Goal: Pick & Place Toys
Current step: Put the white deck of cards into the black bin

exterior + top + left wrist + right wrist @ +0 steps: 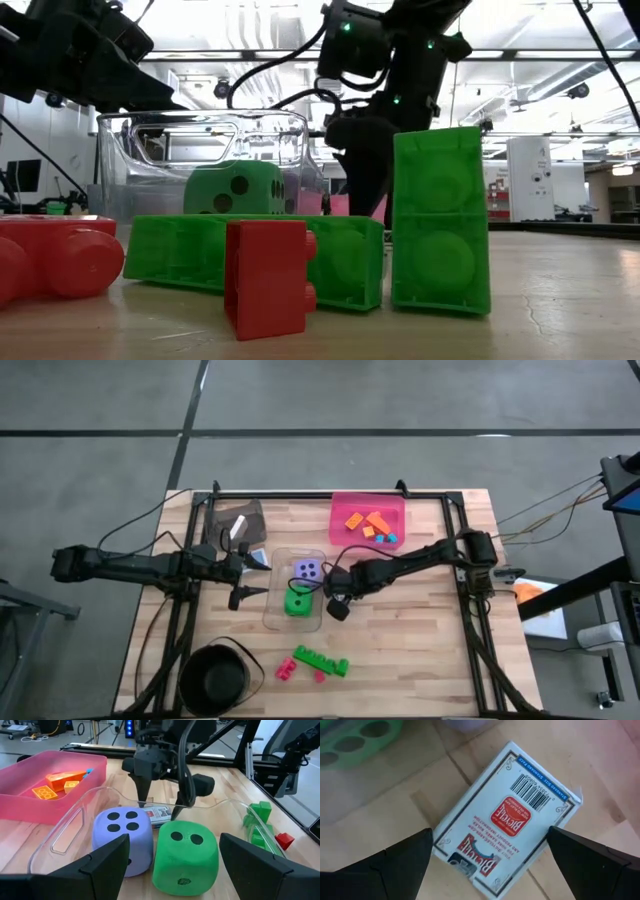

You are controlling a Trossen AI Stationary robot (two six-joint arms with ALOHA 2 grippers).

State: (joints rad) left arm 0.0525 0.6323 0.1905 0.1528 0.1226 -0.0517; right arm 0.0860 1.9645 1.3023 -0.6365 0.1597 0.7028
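A clear bin (272, 610) in the table's middle holds a purple die (307, 570) and a green die (297, 601), and a flat playing-card box (159, 814) lies outside it, near the bin's right wall. My right gripper (161, 806) points down over the card box and is open, with one finger on either side of the box and not touching it. The box also fills the right wrist view (507, 822). My left gripper (255, 578) is open and empty. It is level at the bin's left side and faces the dice (185, 855).
A pink bin (345, 538) at the far side holds orange and teal bricks. A dark bin (225, 515) stands at the far left. A black bowl (215, 678) is at the near left. Green bricks (322, 660) and red-pink pieces (287, 670) lie near the front edge.
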